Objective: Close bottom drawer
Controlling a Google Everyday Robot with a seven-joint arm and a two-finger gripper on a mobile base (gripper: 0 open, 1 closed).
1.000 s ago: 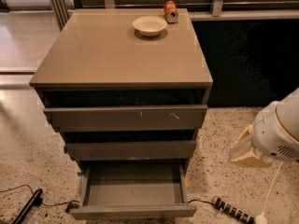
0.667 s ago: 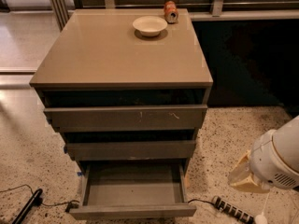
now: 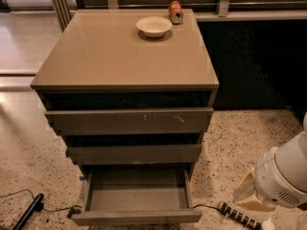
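Cabinet (image 3: 124,56) hasn't moved, and the bottom drawer (image 3: 136,195) is still pulled right out at its foot. The arm (image 3: 284,176) has dropped lower at the right. Its gripper (image 3: 248,196) is near the floor, apart from the drawer; gaping or closed, can't tell.

Arm (image 3: 284,175), white and rounded, hung low at the right edge of the view, with the gripper (image 3: 248,196) at its left end just above the floor (image 3: 240,143).
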